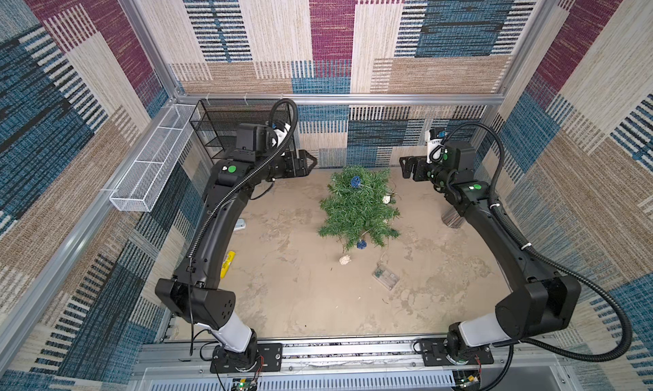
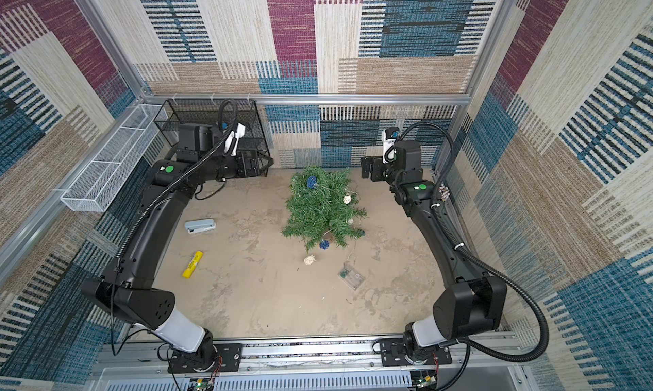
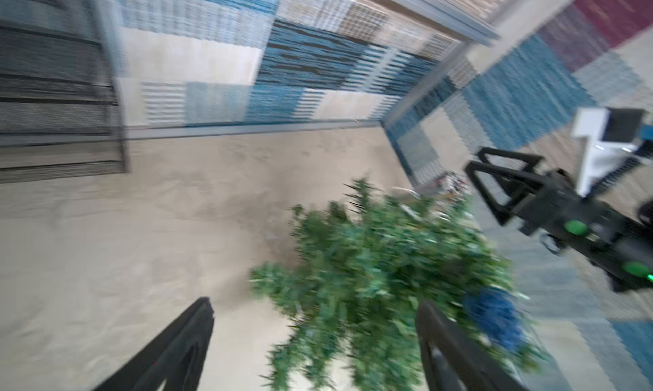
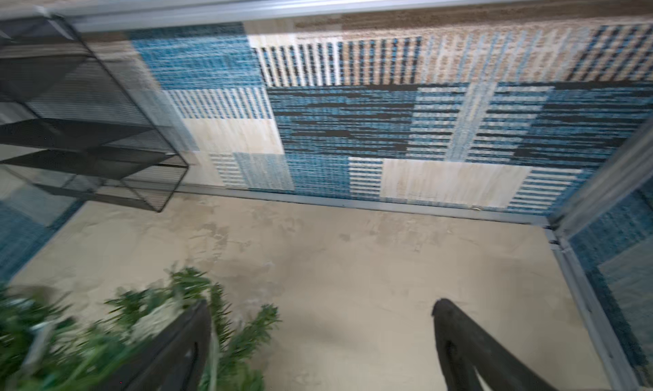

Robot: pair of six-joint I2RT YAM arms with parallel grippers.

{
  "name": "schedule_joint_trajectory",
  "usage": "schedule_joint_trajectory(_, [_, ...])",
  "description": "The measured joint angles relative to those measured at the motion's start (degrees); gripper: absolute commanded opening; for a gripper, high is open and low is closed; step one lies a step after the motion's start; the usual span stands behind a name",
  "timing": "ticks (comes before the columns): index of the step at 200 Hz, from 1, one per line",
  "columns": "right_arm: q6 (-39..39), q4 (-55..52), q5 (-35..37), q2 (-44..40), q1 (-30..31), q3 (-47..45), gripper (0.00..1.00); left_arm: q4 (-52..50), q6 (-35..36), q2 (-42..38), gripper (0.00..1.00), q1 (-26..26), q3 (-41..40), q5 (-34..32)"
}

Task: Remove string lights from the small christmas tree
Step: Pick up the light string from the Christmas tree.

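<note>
Closest to me, the clear battery box [image 1: 386,277] of the string lights [image 2: 324,244] lies flat on the sandy worktop [image 1: 300,301], well short of the tree. A thin wire leads from it toward the branches. Just beyond it a cream woven ball [image 1: 344,259] rests on the bare surface, and a dark blue ball [image 1: 361,244] sits right at the lowest needles. Over by the left arm a yellow tube [image 2: 192,264] lies on its side, with a flat grey case [image 2: 200,226] a little farther back.

The small christmas tree [image 1: 357,209] is in the middle of the worktop's far half. It looks upright, with a bit of tan base showing under the near branches. The lights are draped on it: a second cream ball [image 1: 387,199] clings to its right flank and a blue ball [image 1: 356,182] sits near the tip.

Farther back both hands hang off the worktop, one on each side of the treetop, pointing at each other. The left hand [image 1: 310,163] has its fingers spread wide with nothing in them, clear of the needles in both top views. The right hand [image 1: 405,167] is likewise spread wide and empty. Its wrist view is blurred, with branches just beside one finger [image 4: 183,336].

Beneath the right arm a cylinder [image 1: 453,219] stands partly hidden. Against the back wall a black mesh shelf [image 1: 226,124] stands behind the left hand, and a white mesh basket [image 1: 148,173] hangs on the left wall.
</note>
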Motion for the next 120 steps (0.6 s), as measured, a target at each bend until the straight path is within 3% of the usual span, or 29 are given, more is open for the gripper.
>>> schedule_joint_trajectory(58, [4.8,-0.2,-13.1,-3.3,0.1,0.1,0.95,-3.8,-2.9,5.8,0.91,-9.0,7.4,7.7])
schedule_joint_trajectory(120, [6.6,0.3,-17.5,-3.7,1.1,-1.8,0.94,-4.5,-3.2,8.4,0.85,-13.0,8.6,8.2])
